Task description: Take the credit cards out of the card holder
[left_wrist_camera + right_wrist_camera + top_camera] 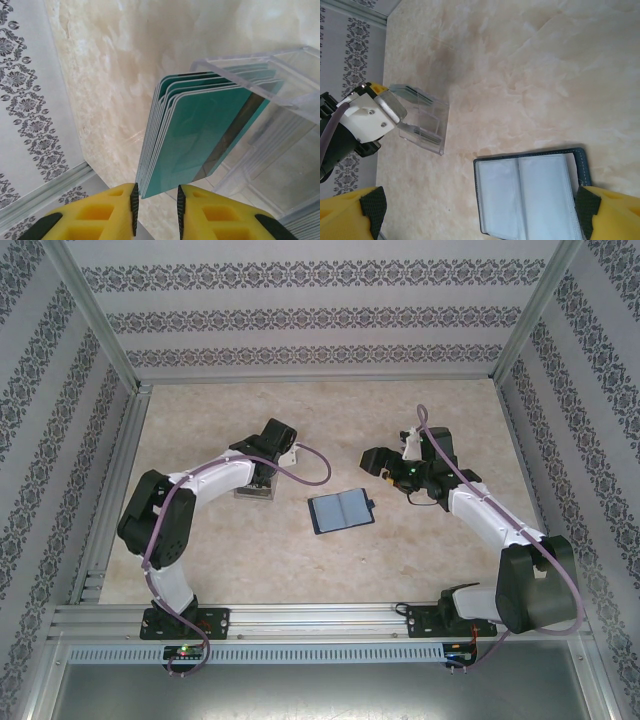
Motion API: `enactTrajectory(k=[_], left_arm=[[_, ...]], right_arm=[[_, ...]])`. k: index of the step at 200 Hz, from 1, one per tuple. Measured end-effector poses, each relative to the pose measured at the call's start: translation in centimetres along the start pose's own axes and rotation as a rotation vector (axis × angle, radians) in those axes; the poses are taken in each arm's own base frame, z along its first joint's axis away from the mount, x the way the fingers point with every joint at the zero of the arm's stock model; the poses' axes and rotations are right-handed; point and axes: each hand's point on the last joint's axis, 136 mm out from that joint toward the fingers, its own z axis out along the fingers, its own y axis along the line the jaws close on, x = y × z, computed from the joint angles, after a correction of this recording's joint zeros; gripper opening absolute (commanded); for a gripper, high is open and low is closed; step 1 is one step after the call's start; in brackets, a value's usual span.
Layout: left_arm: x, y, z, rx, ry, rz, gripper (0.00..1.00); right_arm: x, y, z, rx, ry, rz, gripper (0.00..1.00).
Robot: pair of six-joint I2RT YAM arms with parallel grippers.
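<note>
Your left arm (190, 490) was folded in a tight bend, elbow out to the left and wrist tipped down over the clear box (255, 487). The box was hard, see-through plastic with square walls and stood on the beige, marble-patterned worktop (450, 420). The credit cards (200, 125) stood on edge inside it as a neat stack. They were thin, glossy teal-green rectangles with rounded corners, and a dark stripe ran along the front one. The left jaws were parted a little, their yellow fingers (115, 210) on either side of the stack's near corner. You could see a gap on each side, so they clamped nothing.

The card holder (341, 511) lay open and flat in the middle of the worktop, well apart from the box. It had a dark navy border, two smooth grey-blue pockets and a small tab on its right edge.

Your right arm (500, 530) rose from its base, bent at the elbow and reached up and left. Its wrist pointed down just to the right of the card holder. The right jaws were spread wide and held nothing.
</note>
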Motion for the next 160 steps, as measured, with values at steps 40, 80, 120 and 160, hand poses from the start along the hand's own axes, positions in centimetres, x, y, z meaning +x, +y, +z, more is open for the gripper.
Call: enactTrajectory(k=[40,80,120,160], left_arm=[[0.2,0.8,0.3,-0.007,0.012,-0.052,0.32],[0.1,1.5,-0.9,-0.003,-0.018,-0.164,0.4],[1.5,3.8,-5.3,-0.014,-0.081,-0.432,0.45],[3.6,6.1,-10.2,-0.034,-0.182,-0.831,0.99]], right_arm=[[0.2,-0.2,0.1,0.004,0.005,0.004,0.98],[0.2,-0.1,-0.1,0.001,0.0,0.0,0.98],[0.1,-0.2,-0.6,0.022,-0.017,-0.017,0.98],[-0.7,-1.5,-1.7,0.136,-0.075,-0.068,0.98]])
